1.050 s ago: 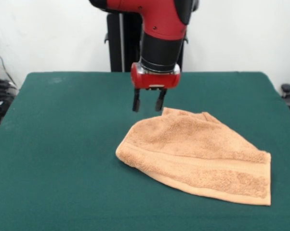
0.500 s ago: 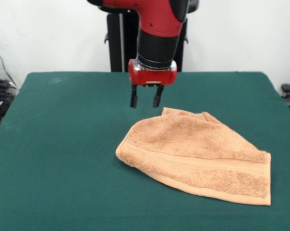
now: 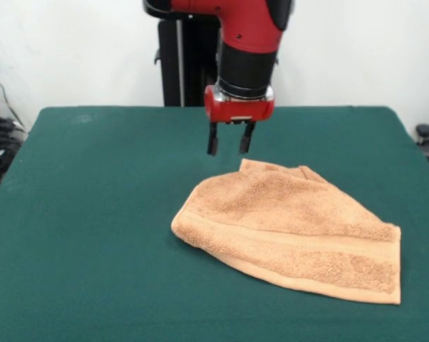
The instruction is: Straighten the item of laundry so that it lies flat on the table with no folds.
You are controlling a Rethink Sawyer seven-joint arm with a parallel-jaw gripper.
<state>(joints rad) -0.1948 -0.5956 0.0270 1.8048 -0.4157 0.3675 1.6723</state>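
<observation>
Nearest the camera, the lower edge of the frame is filled by the dark green felt-covered table (image 3: pixel 86 271), which spreads across almost the full width of the picture.

On it, right of centre and in the lower half of the frame, lies the orange-tan terry hand towel (image 3: pixel 293 228). It is not flat: it is folded over on itself into a rough wedge, with a rounded, doubled edge at its left end and a squared corner at the lower right. A flat woven band runs along its near side, from the left fold toward the right corner (the band sits just above the near hem). The top of the towel rises to a small crumpled peak near the middle of the frame.

Just above and slightly left of that peak hangs the gripper (image 3: pixel 229 140), its two dark fingers pointing straight down with a clear gap between them, holding nothing and not touching the cloth. Above the fingers come the red wrist housing and the black-and-red arm (image 3: pixel 248 43), descending from the top edge. Behind it stands a black column against a white wall.
</observation>
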